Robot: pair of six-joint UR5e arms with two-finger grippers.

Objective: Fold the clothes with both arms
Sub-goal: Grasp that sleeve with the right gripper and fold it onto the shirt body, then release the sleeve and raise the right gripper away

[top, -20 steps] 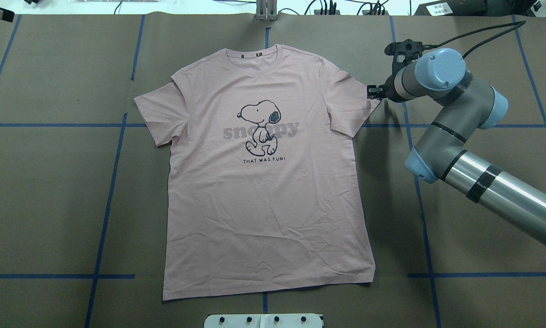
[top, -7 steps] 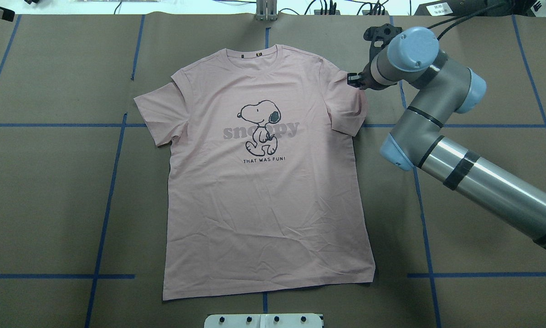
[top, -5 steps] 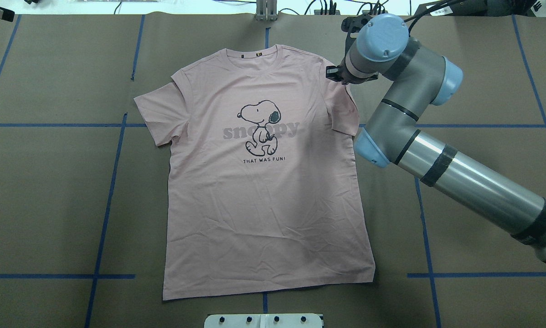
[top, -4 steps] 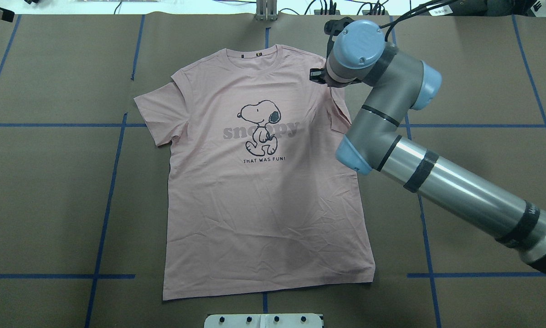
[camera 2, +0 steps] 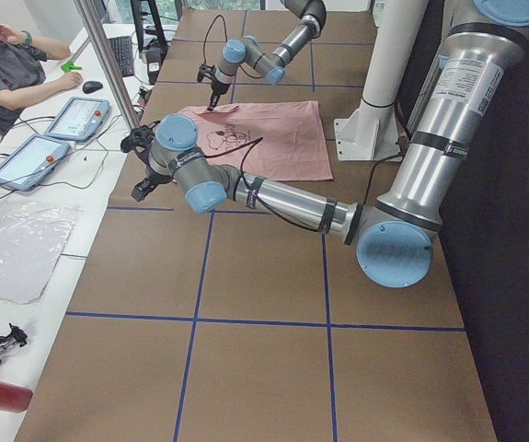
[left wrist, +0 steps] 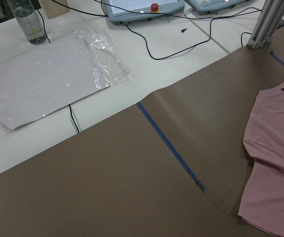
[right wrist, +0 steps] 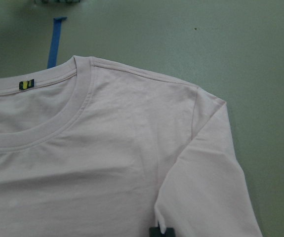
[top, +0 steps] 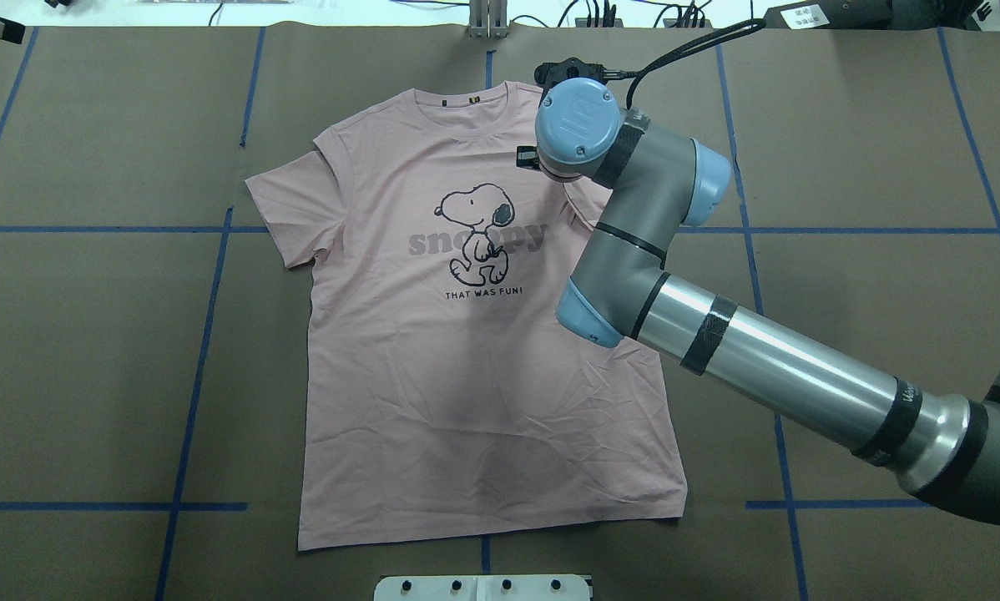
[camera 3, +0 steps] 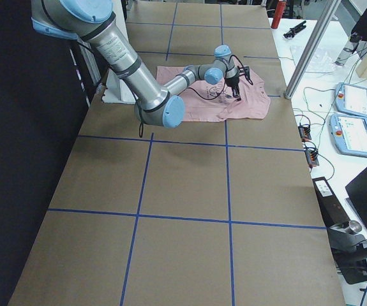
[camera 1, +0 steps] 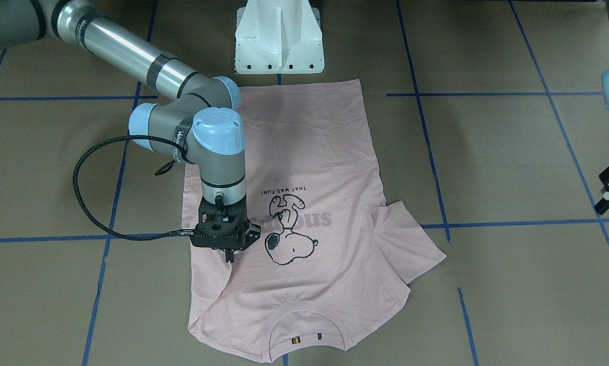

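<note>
Right gripper (camera 1: 229, 255) fingers pinched on pink T-shirt (camera 1: 325, 152) sleeve (right wrist: 206, 187), centre-left of frame. Risk: thin pinch slips, sleeve drops crooked. Left gripper (camera 1: 607, 192) fingers spread, empty, right edge.

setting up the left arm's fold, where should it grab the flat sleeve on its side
I'd pinch the sleeve at its outer hem, coming from the bare table on the robot's left: it lies flat, spread outward, that free edge facing that way.
</note>
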